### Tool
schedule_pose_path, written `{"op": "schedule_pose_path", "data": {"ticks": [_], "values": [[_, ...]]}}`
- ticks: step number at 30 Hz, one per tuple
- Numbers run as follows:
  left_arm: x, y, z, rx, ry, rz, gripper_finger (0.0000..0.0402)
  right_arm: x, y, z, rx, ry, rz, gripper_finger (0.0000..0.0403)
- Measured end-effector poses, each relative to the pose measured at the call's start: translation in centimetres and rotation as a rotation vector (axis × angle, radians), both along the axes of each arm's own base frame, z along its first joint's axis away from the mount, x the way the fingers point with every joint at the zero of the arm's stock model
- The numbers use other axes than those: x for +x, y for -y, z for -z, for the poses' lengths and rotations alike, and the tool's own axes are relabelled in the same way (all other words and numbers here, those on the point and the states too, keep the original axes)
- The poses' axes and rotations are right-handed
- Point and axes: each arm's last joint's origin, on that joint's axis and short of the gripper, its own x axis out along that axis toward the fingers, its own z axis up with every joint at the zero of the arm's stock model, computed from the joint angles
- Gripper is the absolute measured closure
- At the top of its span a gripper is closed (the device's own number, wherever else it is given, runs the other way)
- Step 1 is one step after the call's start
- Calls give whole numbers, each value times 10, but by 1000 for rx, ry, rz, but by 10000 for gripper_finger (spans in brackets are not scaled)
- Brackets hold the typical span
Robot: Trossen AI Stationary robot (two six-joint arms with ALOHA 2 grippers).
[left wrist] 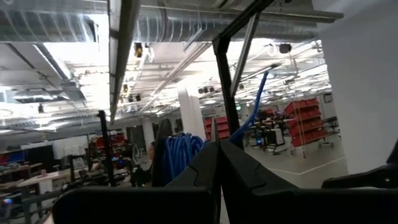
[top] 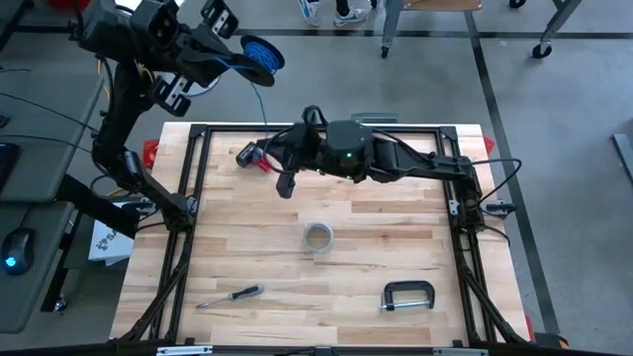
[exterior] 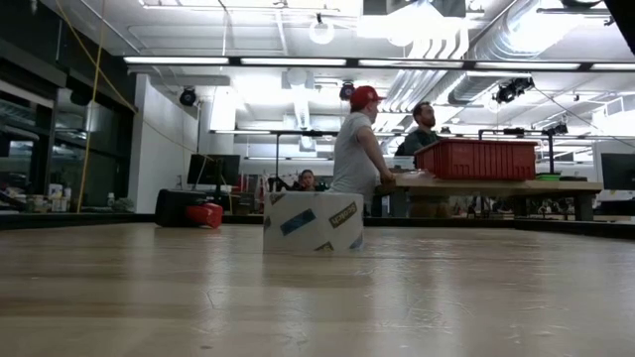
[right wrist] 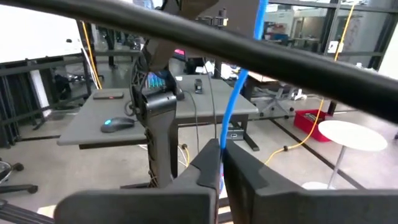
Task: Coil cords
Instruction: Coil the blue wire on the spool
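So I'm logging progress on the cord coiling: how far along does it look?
Partly done. The left gripper, raised beyond the table's back-left corner, is shut on the rim of a black spool with blue cord already wound on it. In hand: a straight run of that cord drops to the right gripper, shut on it near the table's back edge. Left: winding in the remaining length. No pale grey cord is visible.

I see a grey floor (top: pixel 554 148), bright ceiling lights (exterior: pixel 189 61), silver ducts (exterior: pixel 476 74), a white pillar (left wrist: pixel 189 112) and a grey desk (right wrist: pixel 124 121).
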Motion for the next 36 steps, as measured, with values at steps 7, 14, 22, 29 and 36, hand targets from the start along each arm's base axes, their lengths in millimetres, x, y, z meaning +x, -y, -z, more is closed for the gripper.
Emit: {"op": "schedule_pose_path", "data": {"ticks": [7, 14, 22, 29, 36], "values": [[-12, -6, -3, 3, 14, -58, 397, -16, -1, -10, -1, -24, -1, 401], [-35, -13, -6, -44, -9, -157, 397, -41, -8, -24, -6, -66, -20, 402], [-48, -30, 26, -383, -413, -180, 397, -79, -22, -43, -48, -124, -83, 402], [-45, -30, 38, -640, -634, 25, 397, -98, -25, -54, -77, -118, -101, 403], [-36, -29, 57, -802, -846, 150, 397, -108, -24, -63, -94, -77, -112, 403]]}}
